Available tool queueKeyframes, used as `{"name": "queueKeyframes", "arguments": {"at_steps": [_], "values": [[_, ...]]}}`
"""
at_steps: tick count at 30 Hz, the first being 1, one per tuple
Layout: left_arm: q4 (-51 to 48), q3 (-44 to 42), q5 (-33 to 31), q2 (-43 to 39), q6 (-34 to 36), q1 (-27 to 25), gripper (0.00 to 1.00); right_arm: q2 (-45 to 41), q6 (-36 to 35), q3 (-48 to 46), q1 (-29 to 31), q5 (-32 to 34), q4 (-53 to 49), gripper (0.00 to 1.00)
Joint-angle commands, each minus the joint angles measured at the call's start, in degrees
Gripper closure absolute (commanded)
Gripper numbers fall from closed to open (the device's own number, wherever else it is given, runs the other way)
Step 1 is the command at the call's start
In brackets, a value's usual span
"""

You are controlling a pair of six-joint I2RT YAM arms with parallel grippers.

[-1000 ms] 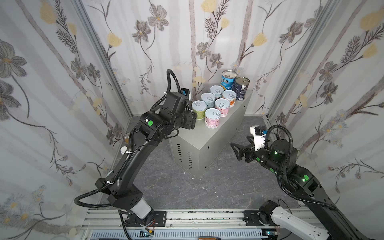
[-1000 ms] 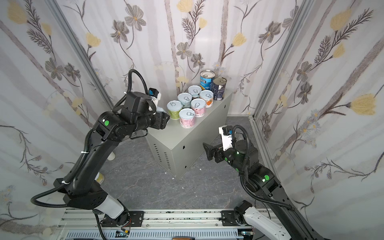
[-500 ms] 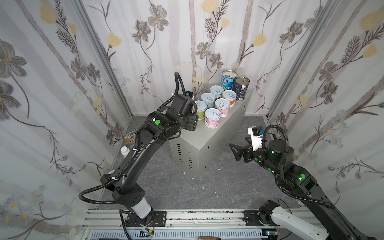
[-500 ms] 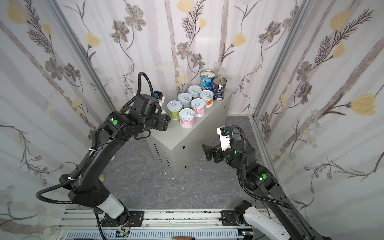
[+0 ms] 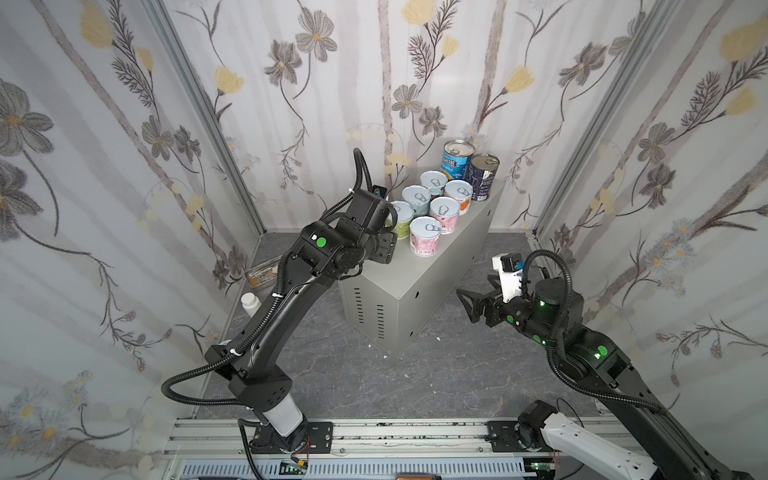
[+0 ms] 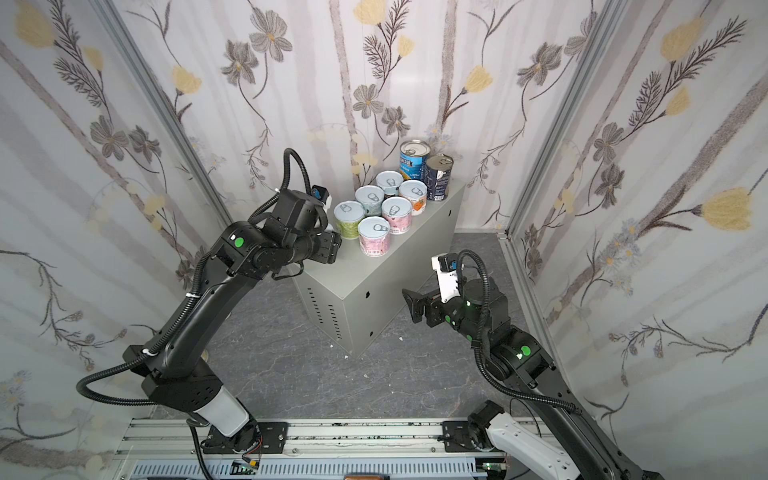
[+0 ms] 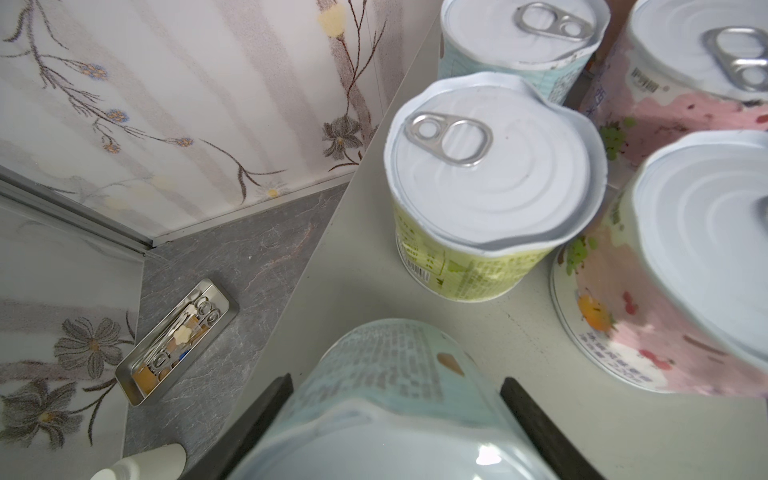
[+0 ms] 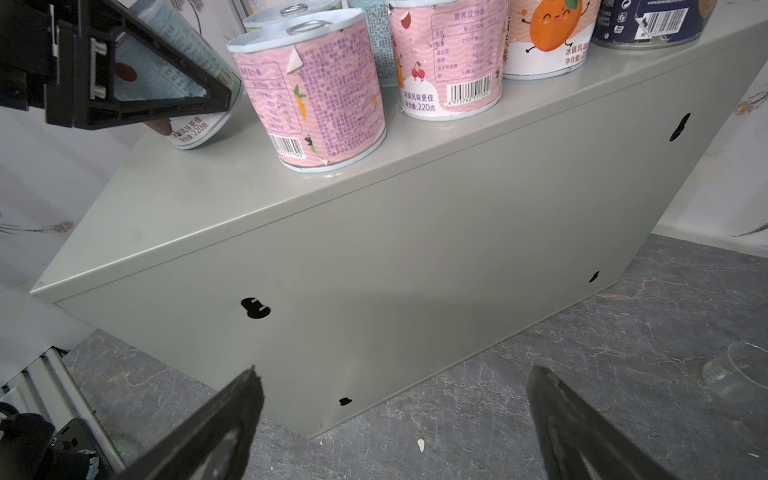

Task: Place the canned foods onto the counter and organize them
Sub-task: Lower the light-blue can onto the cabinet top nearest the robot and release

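Aslant: pale-blue can (image 7: 386, 374), base down

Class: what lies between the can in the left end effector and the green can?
Only bare counter separates the held can from the green can; the left wrist view shows this.

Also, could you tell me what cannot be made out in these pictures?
- Held can: lid blurred, cut by the left wrist view's edge; left gripper mostly hides it in top views.
- Tray contents: too small in left wrist view.
- Navy tin: top cut off in right wrist view.
- Glass: faint, at that view's edge.
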Motion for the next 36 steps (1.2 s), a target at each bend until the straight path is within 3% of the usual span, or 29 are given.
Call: {"name": "queueKeyframes", "arguments": {"at_steps": [1, 11, 18, 22, 24, 36], "values": [[2.15, -0.04, 0.18, 0.36, -0.47, 0.37, 0.28, 0.41, -0.11, 0.46, 0.04, 0.04, 2.54, 0.0], [2.37, 0.11, 0.84, 1.65, -0.36, 1.5, 0.17, 0.06, -0.02, -1.01, 0.01, 0.22, 3.15, 0.0], [2.46, 1.77, -0.61, 2.22, -0.77, 1.77, 0.16, -0.12, -0.02, -1.61, 0.01, 0.05, 3.41, 0.0], [2.54, 3.41, -1.92, 1.62, -1.32, 1.87, 0.09, -0.2, 0.02, -1.79, -0.02, -0.53, 3.77, 0.0], [2.71, 4.33, -2.53, 0.8, -1.63, 1.9, 0.0, -0.28, 0.15, -1.87, -0.02, -0.67, 3.88, 0.0], [4.15, 1.92, -5.3, -9.53, -5.7, 5.84, 0.0, -1.43, 0.6, 1.57, 0.0, -0.67, 2.61, 0.01]]}}
